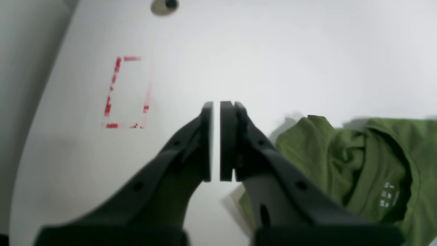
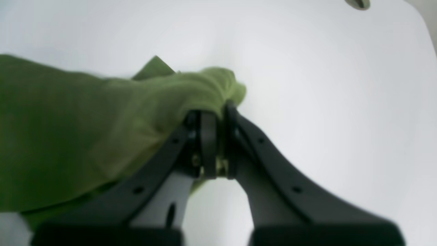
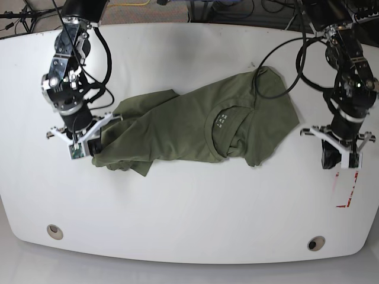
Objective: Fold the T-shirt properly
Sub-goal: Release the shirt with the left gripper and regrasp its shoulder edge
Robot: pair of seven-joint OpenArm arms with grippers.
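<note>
Left hole: a round, metal-lined opening (image 3: 54,232) at the near left of the desk (image 3: 177,207), well apart from the collar.
Right tool: this tool (image 2: 216,136) is closed on a bunched fold at the shirt's left end, well left of the collar.
Cloth left of the collar: soft and matte, gathered into overlapping layers, with a pointed flap toward the near side and another part spreading toward the far side.
T-shirt: plain olive-green cotton (image 3: 177,133), lying crumpled across the desk on both sides of the collar, broad and smooth through the middle.
Collar: a curved, ribbed-looking band (image 3: 209,131) around a darker opening, with small pale print (image 3: 221,120) inside.
Cloth right of the collar: wide and flatter, creased, its edges angular.
Desk: smooth, white, with rounded near corners, beneath the collar.
Right hole: another round opening (image 3: 316,243), nearer the front edge than the collar.
Left tool: this black, tapered tool (image 1: 216,140) is slightly open, holding nothing, right of the collar.
Red outline: a broken, dashed rectangle (image 3: 353,189), right of the collar.
</note>
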